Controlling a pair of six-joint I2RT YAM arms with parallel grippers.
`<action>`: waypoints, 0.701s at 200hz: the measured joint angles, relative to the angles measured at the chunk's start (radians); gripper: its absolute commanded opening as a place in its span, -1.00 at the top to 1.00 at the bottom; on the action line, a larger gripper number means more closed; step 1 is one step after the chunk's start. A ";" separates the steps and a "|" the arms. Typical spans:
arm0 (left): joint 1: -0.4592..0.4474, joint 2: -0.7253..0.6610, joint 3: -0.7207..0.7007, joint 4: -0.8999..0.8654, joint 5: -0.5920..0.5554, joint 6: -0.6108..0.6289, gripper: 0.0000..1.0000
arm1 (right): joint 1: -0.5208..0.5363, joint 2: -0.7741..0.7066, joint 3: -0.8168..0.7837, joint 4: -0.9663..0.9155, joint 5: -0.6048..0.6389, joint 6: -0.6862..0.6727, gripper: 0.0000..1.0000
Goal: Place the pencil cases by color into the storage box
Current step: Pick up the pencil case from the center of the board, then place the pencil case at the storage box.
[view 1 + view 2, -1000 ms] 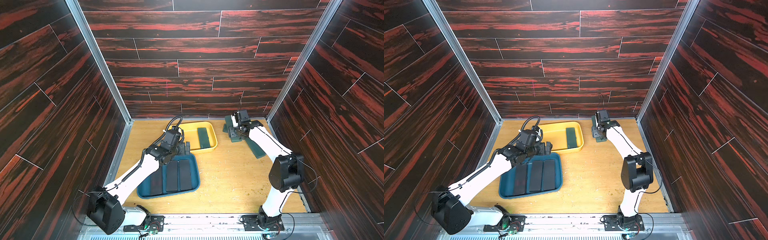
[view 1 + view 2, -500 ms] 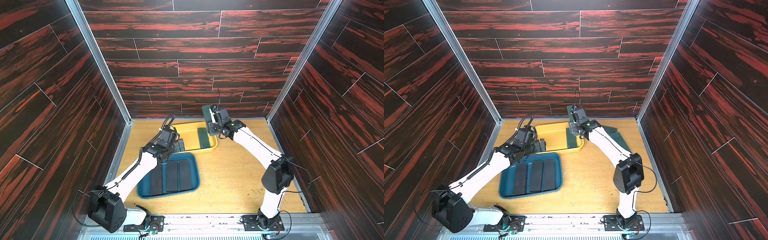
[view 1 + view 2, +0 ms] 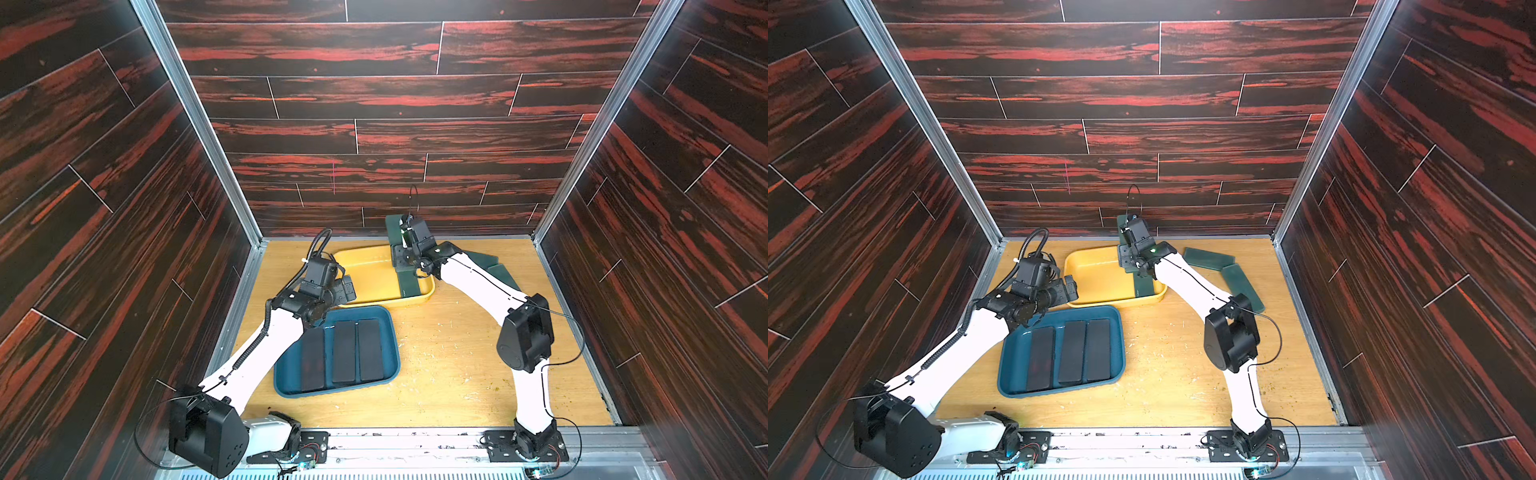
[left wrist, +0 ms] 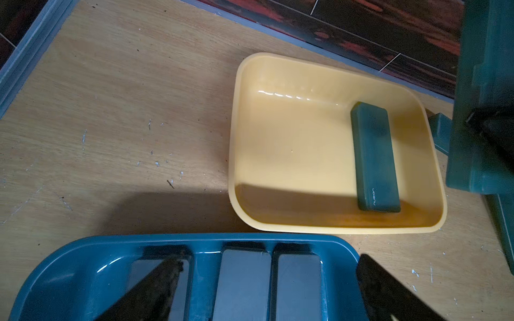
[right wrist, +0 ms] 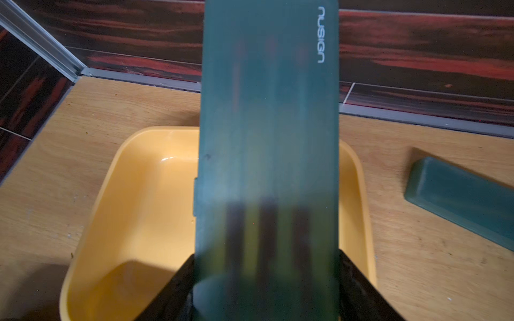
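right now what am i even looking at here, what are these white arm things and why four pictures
Two white robot arms stand on a wooden table inside a walled booth. Two pictures look down from overhead; the other two come from a camera on each arm's wrist.

On the table, a blue tray holds three black pencil cases. A yellow tray holds one green case, and two more green cases lie on the table beside it.

The right gripper is shut on another green case, holding it above the yellow tray. The left gripper is open and empty, above the blue tray.
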 measured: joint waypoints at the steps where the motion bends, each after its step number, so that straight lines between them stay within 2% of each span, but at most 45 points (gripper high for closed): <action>1: 0.000 0.000 0.000 0.000 0.000 0.000 -1.00 | 0.001 0.003 0.004 -0.001 0.000 0.001 -0.15; 87: 0.007 -0.043 -0.062 0.002 0.007 0.000 -1.00 | 0.031 0.179 0.202 -0.097 -0.024 0.068 -0.15; 140: 0.009 -0.082 -0.098 0.011 0.007 -0.001 -1.00 | 0.039 0.235 0.237 -0.143 -0.043 0.095 -0.16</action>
